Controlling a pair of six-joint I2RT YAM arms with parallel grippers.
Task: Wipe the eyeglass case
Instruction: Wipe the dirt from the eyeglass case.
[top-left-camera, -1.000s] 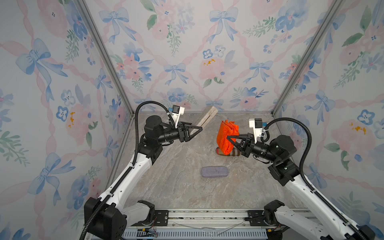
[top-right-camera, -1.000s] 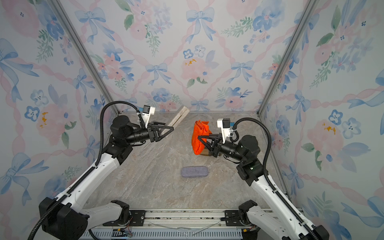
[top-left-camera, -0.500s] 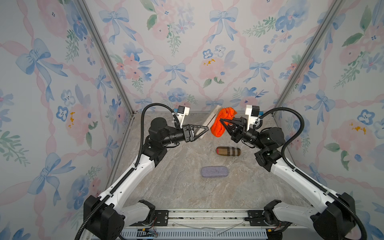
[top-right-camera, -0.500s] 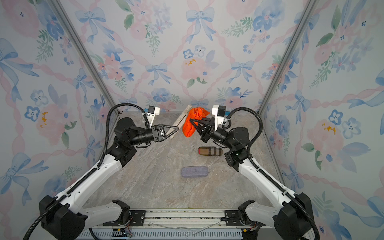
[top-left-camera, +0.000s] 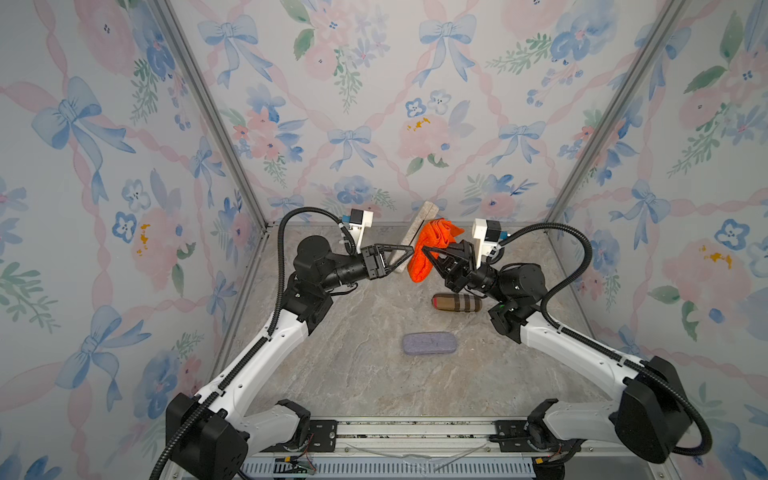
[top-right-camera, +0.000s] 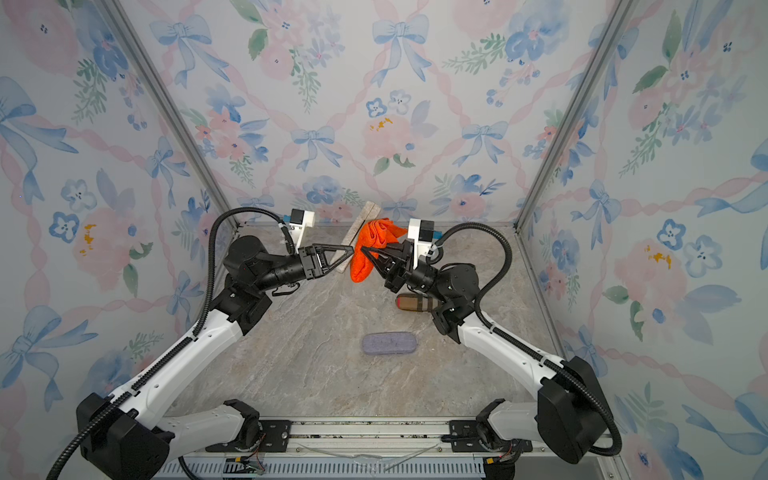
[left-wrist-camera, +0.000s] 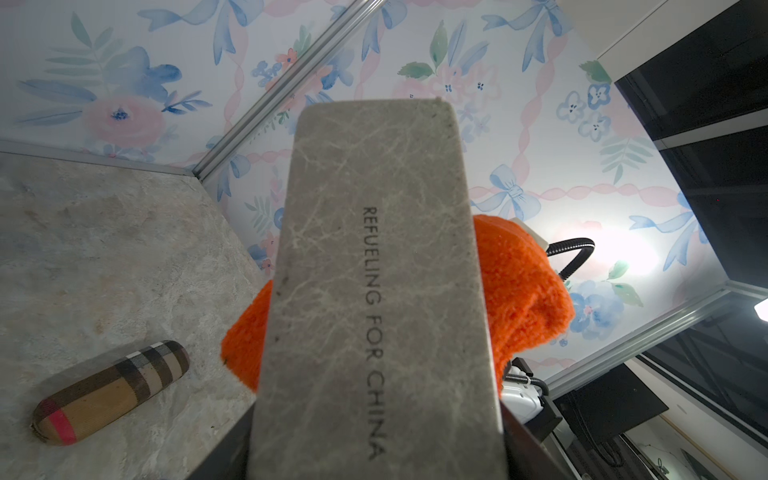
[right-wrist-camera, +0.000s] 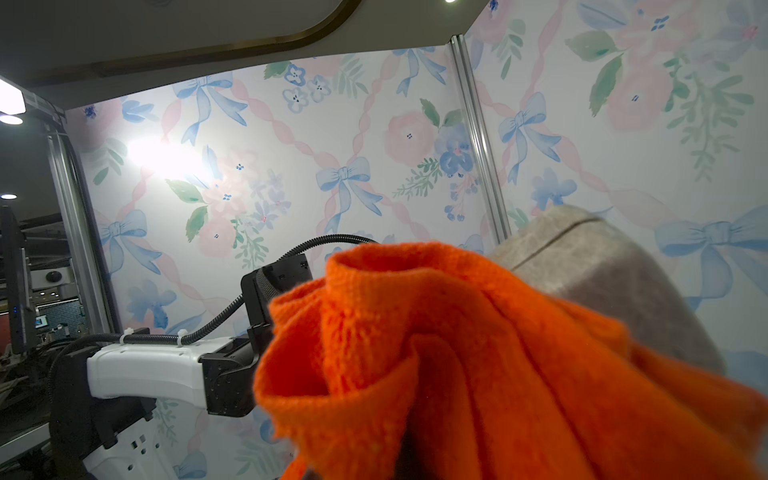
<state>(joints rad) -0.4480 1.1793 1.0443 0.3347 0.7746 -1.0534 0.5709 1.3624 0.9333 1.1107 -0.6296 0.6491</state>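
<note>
Above the marble table, the half-spread left gripper clamps the grey case; the right gripper, pinching the orange cloth, should rub lengthwise.

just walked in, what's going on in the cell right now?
Two-arm wipe, under way by the look of it. The left gripper holds a grey eyeglass case tilted in the air above the table. The right gripper is shut on a bunched orange cloth, held right against the case's far side; contact looks likely but I can't confirm it. A plaid case and a purple-grey case lie on the table, apart from both arms.
</note>
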